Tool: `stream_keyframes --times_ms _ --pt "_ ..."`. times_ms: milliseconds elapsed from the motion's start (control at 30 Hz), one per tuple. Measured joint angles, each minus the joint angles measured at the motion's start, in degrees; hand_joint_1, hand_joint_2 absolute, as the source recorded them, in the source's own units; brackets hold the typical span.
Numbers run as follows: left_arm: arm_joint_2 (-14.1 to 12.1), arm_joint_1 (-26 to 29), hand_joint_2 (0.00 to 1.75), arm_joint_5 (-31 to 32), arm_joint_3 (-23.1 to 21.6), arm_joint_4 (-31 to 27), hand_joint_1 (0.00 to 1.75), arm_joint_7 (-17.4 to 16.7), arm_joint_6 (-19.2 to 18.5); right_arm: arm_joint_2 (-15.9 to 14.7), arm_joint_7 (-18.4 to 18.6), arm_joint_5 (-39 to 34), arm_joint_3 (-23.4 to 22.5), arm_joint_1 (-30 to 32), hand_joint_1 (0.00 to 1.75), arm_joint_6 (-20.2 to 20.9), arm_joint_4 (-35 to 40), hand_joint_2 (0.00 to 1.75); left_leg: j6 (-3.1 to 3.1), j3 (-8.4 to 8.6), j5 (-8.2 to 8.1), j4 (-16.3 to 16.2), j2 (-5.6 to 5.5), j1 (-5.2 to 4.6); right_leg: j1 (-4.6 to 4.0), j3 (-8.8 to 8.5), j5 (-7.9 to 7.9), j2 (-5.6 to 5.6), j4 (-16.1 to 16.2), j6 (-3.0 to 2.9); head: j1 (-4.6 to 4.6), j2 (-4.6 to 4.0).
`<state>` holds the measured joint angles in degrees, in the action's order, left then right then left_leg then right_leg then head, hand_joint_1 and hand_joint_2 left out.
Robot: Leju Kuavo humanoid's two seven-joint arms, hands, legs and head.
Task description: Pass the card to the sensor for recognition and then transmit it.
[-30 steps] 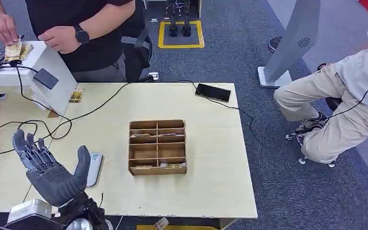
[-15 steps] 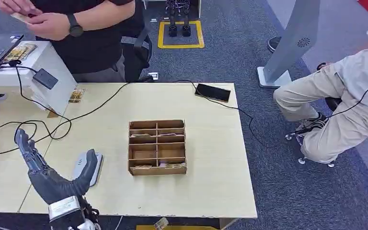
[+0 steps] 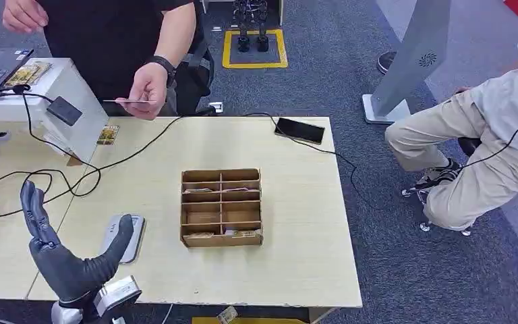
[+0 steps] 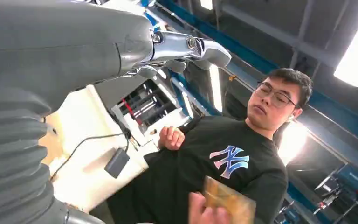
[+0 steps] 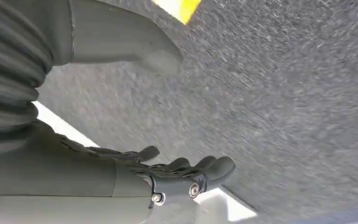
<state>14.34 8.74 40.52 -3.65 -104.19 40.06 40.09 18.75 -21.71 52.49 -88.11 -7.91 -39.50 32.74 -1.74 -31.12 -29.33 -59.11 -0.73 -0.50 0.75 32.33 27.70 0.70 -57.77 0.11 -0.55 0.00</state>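
Note:
My left hand [image 3: 67, 256] is raised over the table's near left corner, fingers up, thumb spread and nothing in it. A person in a black shirt stands behind the table and holds a card [image 3: 125, 101] out flat over the far left edge; the same card [image 4: 228, 201] shows gold in the left wrist view. The white sensor pad [image 3: 125, 237] lies on the table behind my thumb. A small black reader [image 3: 65, 110] is mounted on the white stand at far left. My right hand [image 5: 135, 172] hangs over grey carpet, fingers loosely apart and holding nothing.
A cardboard divider box [image 3: 221, 206] with cards in some cells sits mid-table. Black cables [image 3: 74, 177] trail across the left side. A phone [image 3: 300, 130] lies at the far right edge. More cards [image 3: 25, 73] rest on the white stand. A seated person [image 3: 485, 142] is at right.
The person took a card from the stand and now reaches it out over the table's far edge. My left hand has turned edge-on, staying raised.

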Motion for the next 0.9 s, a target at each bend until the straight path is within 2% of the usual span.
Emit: stream_keyframes --times_ms 100,300,500,700,800,900 --pt "0.07 0.03 1.75 0.16 0.57 0.00 0.00 0.00 0.00 0.00 1.23 -5.19 0.00 0.02 0.00 0.00 0.00 1.75 0.00 0.00 0.00 0.00 0.02 0.00 0.00 0.00 0.00 0.01 0.00 0.00 0.00 0.00" --pt "0.13 0.05 1.75 0.13 1.11 0.00 0.00 0.00 0.00 0.00 1.43 -6.17 0.00 0.01 0.00 0.00 0.00 1.75 0.00 0.00 0.00 0.00 0.04 0.00 0.00 0.01 0.00 0.03 0.00 0.00 0.00 0.00" --pt "0.15 0.03 1.75 0.46 1.35 0.28 0.00 0.00 0.00 0.15 4.18 -10.42 0.00 0.10 0.00 0.00 0.57 1.75 0.00 0.01 0.00 0.00 0.05 -0.01 0.00 0.02 0.00 0.04 0.00 0.00 0.00 0.00" --pt "0.17 0.00 1.75 1.06 1.57 0.87 0.00 0.00 0.00 0.17 4.46 -10.94 0.00 0.16 0.00 0.00 0.83 1.75 0.00 0.01 0.00 0.00 0.05 0.00 0.00 0.04 0.00 0.04 0.00 0.00 0.00 0.00" --pt "0.17 -0.56 1.75 8.95 2.82 1.42 0.00 -1.66 0.00 0.22 4.29 -9.61 0.00 0.18 0.00 0.00 0.79 1.75 0.00 0.01 0.00 0.00 0.05 -0.01 0.00 0.07 0.00 0.07 0.00 0.00 0.00 0.00" --pt "0.11 -3.23 1.75 12.49 4.68 3.96 0.00 -2.89 -0.02 0.28 3.41 -9.56 0.02 0.18 0.00 0.00 0.37 1.75 0.00 0.02 0.00 0.00 0.05 -0.01 0.00 0.05 -0.02 0.07 0.00 -0.01 0.00 0.00"
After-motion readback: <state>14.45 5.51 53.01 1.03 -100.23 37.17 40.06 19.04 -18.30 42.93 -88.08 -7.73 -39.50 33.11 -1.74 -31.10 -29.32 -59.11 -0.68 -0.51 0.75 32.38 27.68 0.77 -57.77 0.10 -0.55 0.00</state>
